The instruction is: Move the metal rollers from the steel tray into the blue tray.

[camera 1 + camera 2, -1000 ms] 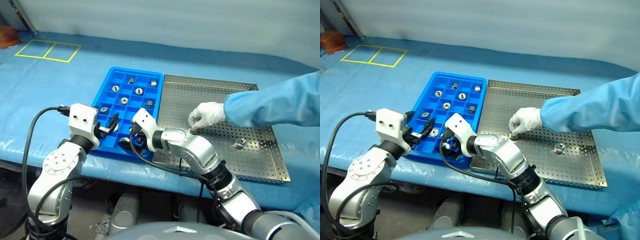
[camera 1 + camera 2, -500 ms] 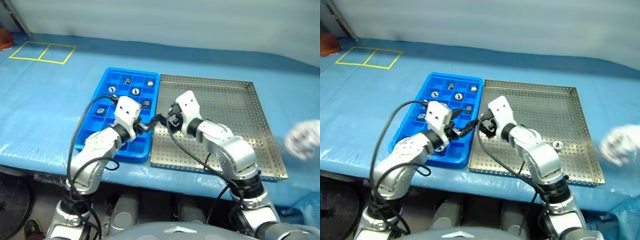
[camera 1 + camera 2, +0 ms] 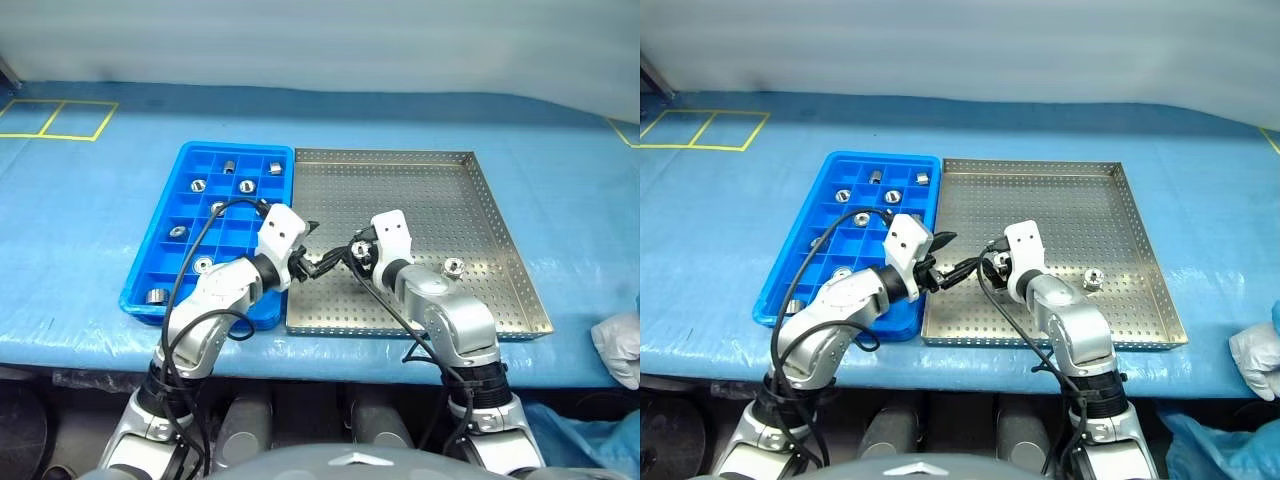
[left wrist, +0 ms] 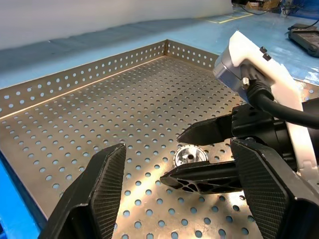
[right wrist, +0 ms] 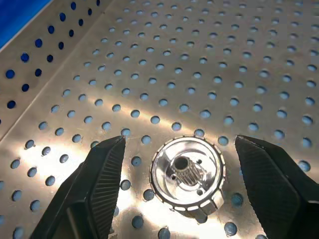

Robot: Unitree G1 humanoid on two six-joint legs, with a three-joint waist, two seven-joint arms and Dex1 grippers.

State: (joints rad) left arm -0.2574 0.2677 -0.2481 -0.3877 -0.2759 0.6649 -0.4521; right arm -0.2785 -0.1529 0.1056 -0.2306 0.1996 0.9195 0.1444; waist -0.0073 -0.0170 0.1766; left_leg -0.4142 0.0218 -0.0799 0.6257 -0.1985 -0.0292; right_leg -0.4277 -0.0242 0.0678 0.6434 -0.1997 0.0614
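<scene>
Both my grippers sit low over the steel tray [image 3: 480, 215], near its left edge, just past the wall it shares with the blue tray [image 3: 150, 275].

Right gripper [image 5: 174, 149]: fingers spread wide, nothing between them gripped. One metal roller [image 5: 188, 174] lies flat on the perforated floor directly between the two fingertips, hollow centre facing up, not touched by either finger [image 5: 102, 174].

Left gripper [image 4: 174, 191]: also wide, holding nothing. It points toward my right gripper, and the same roller [image 4: 190, 156] lies on the tray floor between them.

A second roller [image 3: 453, 266] rests on the steel tray nearer the right edge, well apart from both grippers.

Blue tray: several rollers sit in separate compartments, two along the far row [image 3: 228, 167], others scattered down the left and middle columns, one in the near left corner [image 3: 157, 295].

A gloved hand [image 3: 620, 345] shows at the right, off the steel tray, beyond its near right corner.
</scene>
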